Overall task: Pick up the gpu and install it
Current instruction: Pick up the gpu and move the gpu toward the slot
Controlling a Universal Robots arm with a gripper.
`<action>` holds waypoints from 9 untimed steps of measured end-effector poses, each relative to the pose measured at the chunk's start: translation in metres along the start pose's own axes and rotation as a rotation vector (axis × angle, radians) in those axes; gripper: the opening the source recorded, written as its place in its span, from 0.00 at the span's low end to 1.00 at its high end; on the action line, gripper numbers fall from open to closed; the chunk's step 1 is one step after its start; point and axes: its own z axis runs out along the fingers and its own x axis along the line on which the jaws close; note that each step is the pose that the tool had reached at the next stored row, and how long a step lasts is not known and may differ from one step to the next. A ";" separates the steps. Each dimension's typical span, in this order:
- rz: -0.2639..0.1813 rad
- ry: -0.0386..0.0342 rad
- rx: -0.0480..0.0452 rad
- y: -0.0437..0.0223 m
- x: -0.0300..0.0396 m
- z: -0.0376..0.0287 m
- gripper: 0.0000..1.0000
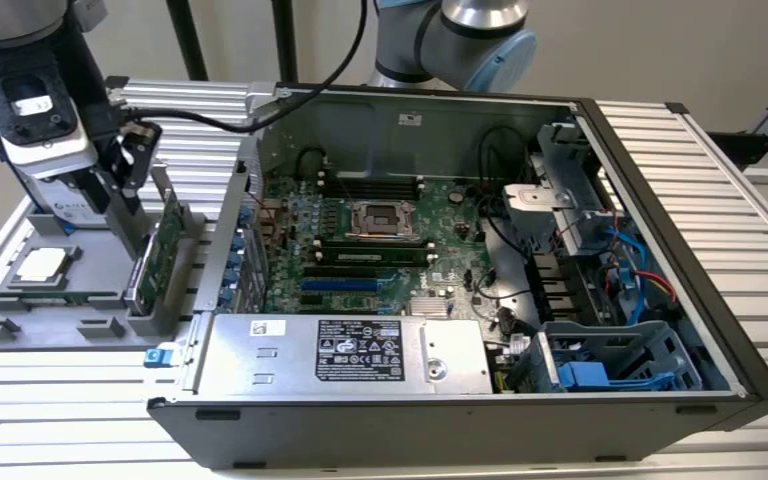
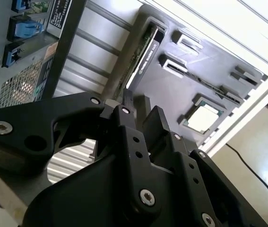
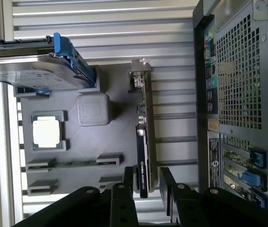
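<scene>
The gpu (image 1: 147, 268) stands on its long edge in a slot of the grey parts tray (image 1: 37, 330), on the exterior view's left beside the open computer case (image 1: 704, 300). In the first wrist view the gpu (image 3: 144, 142) is seen edge-on, its silver bracket (image 3: 140, 78) at the end far from the fingers. My gripper (image 1: 133, 240) is lowered over the card's other end. It is open, one black finger on each side of the gpu (image 2: 143, 52) with a small gap, as both wrist views show around the gripper (image 3: 146, 177) (image 2: 134, 106).
The tray also holds a processor chip (image 3: 46, 132), a grey block (image 3: 93, 109), a RAM stick (image 3: 72, 163) and a silver hard drive with blue rails (image 3: 39, 71). Inside the case lie the motherboard (image 1: 357, 240), blue expansion slots (image 1: 344, 285) and a power supply (image 1: 357, 350).
</scene>
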 end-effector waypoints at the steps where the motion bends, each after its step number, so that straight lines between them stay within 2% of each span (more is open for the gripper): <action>1: 0.000 0.0000 0.0000 0.0000 0.0000 0.0006 1.00; 9: -0.003 0.0001 -0.0001 -0.0002 -0.0002 0.0056 1.00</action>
